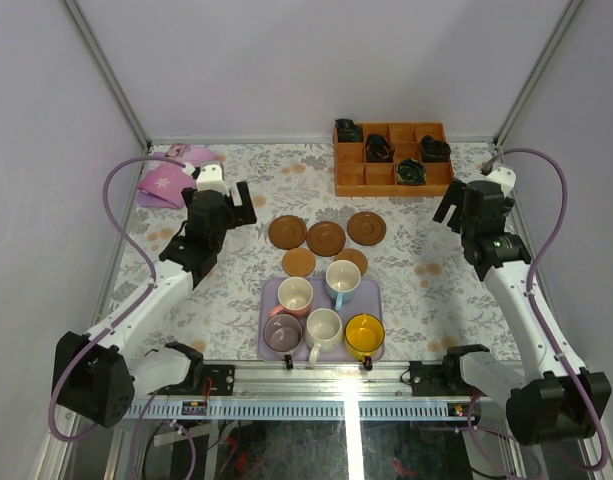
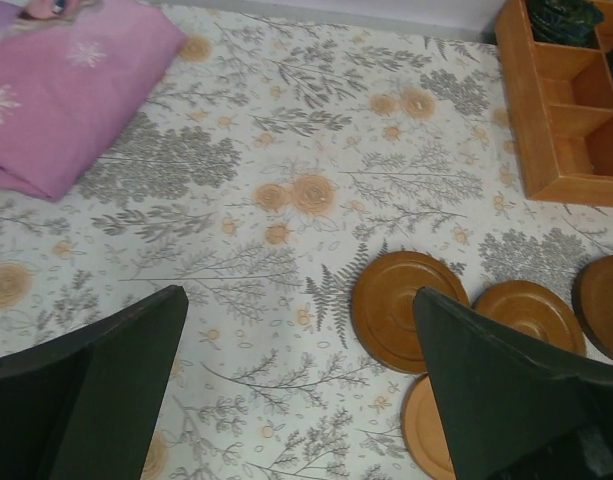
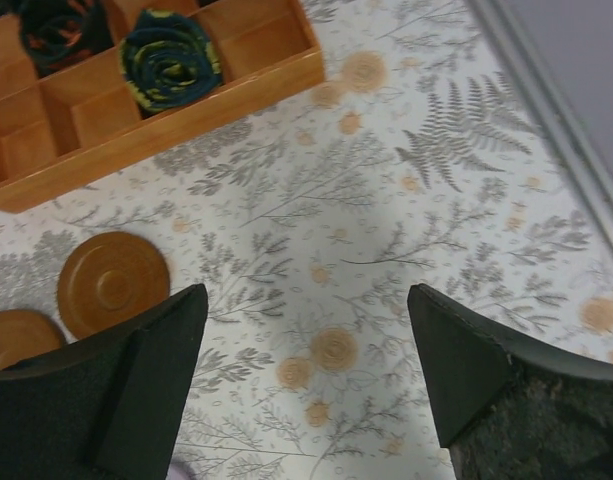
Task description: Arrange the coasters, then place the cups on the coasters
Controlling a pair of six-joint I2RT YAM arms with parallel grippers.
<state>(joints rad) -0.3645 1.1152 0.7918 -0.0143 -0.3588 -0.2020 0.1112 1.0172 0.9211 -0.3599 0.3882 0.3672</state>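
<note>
The lavender tray (image 1: 372, 300) lies at the near edge of the table and holds five mugs. The pink cup (image 1: 295, 295) and the light blue cup (image 1: 342, 280) stand in its far row. The dusky purple cup (image 1: 283, 332), the white cup (image 1: 323, 327) and the yellow cup (image 1: 364, 336) stand in its near row. The coasters (image 1: 326, 238) lie flat on the tablecloth just beyond the tray's far edge, two close to that edge and three in a row farther back, all bare. The left gripper (image 2: 298, 300) hovers beyond the tray's far left corner, fingers spread wide around nothing. The right gripper (image 3: 306, 292) hangs off the tray's far right, well apart from it, fingers likewise wide and empty. The wooden box (image 1: 351, 180) stands farther beyond the tray, to the right
</note>
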